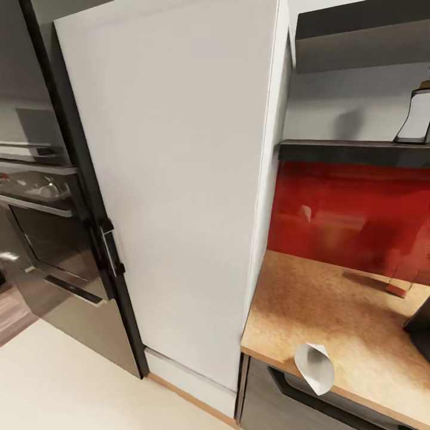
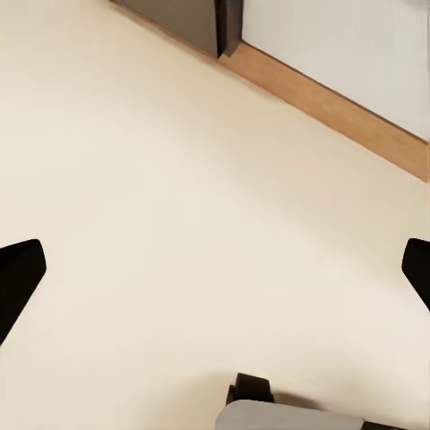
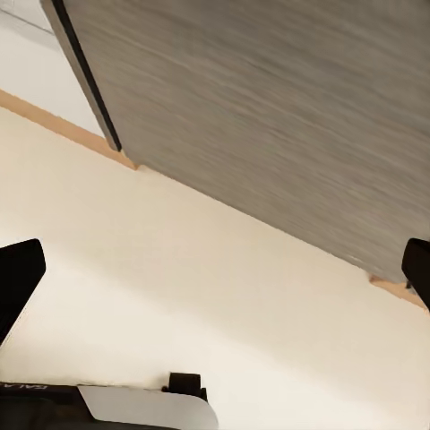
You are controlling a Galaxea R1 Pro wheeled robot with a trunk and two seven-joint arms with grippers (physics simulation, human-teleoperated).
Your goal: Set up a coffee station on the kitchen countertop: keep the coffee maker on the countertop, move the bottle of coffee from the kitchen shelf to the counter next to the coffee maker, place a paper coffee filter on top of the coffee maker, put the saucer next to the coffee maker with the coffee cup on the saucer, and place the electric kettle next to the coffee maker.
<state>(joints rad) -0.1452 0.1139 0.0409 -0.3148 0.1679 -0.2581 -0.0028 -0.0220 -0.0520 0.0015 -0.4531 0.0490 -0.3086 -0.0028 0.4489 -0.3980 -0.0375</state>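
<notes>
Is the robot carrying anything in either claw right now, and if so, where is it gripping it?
Nothing is held. The left claw and the right claw both stand open over bare floor, with nothing between their fingers.

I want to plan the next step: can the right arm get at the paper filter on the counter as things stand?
Probably not yet. The filter lies free at the counter's front edge, but the right gripper, jaws open and empty, points down at the floor by the cabinet front.
</notes>
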